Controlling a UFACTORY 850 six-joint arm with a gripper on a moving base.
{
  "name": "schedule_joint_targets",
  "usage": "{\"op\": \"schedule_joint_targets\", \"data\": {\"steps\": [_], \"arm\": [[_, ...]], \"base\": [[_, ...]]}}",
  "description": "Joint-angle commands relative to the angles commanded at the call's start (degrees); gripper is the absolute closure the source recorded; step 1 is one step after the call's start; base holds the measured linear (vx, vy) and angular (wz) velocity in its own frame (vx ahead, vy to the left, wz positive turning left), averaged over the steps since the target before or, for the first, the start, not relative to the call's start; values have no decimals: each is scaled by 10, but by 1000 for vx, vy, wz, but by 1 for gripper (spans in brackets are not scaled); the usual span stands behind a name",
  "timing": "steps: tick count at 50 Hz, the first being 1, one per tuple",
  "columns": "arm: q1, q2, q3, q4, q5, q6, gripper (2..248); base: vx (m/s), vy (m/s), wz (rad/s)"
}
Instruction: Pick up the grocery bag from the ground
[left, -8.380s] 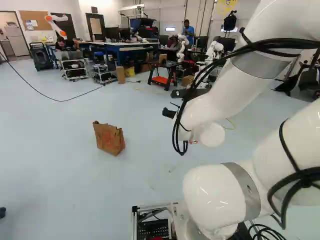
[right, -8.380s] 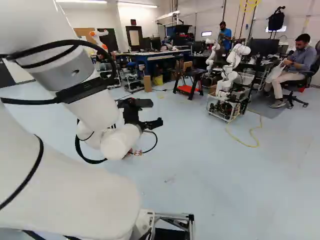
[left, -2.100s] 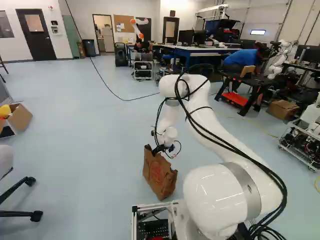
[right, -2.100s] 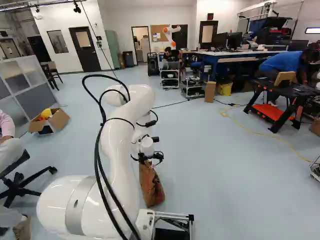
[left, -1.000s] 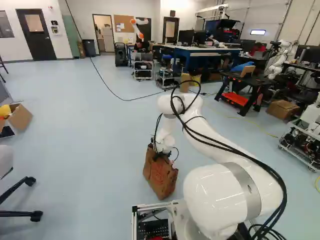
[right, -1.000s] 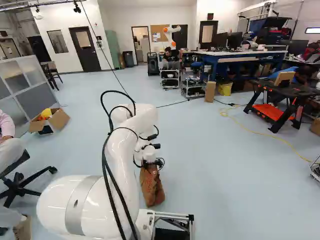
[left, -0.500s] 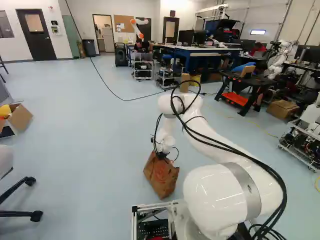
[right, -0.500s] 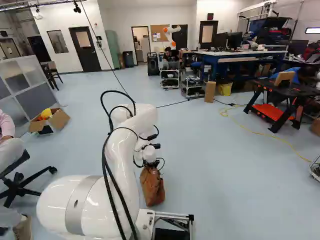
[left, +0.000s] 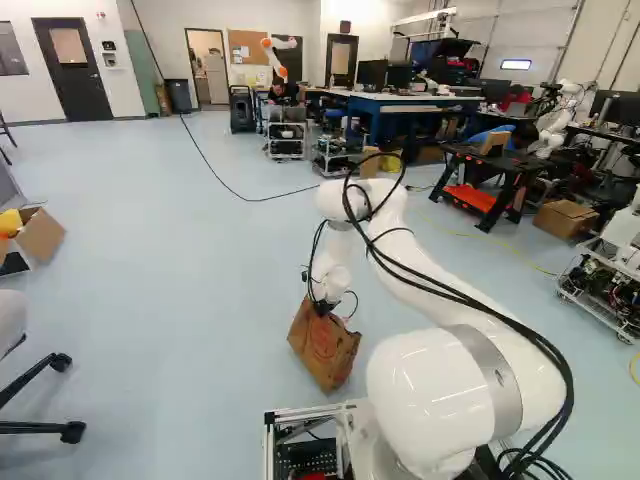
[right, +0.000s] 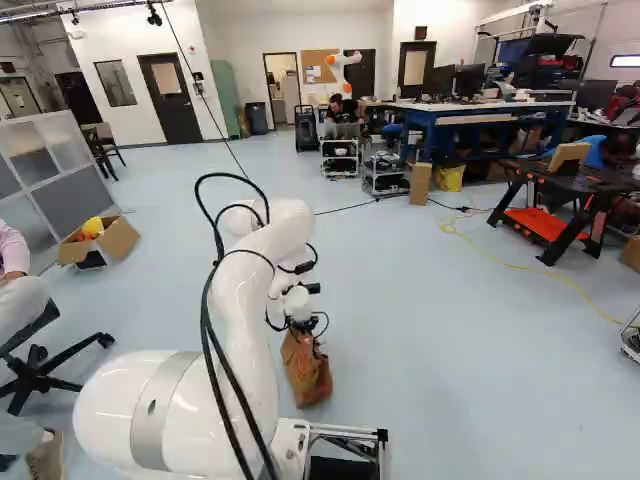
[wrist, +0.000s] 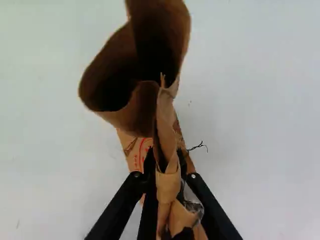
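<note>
One brown paper grocery bag with red print (left: 325, 345) tilts below the one black end effector (right: 303, 325), whose two fingers (wrist: 117, 207) are closed on its bunched rim, only folded paper between them; whether its bottom touches the pale blue floor (left: 180, 300), I cannot tell.

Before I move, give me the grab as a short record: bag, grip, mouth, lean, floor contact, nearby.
bag: brown paper grocery bag, beside the base
grip: fingers shut on its folded, crumpled top, one each side
mouth: gaping ahead of the fingers
lean: tilted in the left base view
floor contact: cannot tell whether its bottom touches the floor
nearby: chair and open cardboard box, left edge of the left base view
</note>
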Motion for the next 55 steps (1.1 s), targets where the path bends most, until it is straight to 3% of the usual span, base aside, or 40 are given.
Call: {"op": "schedule_joint_targets", "data": {"steps": [24, 55], "arm": [[1, 105, 109, 0, 7, 0, 225], [3, 248, 248, 0, 62, 0, 225]], "base": [[0, 0, 0], [0, 0, 0]]}}
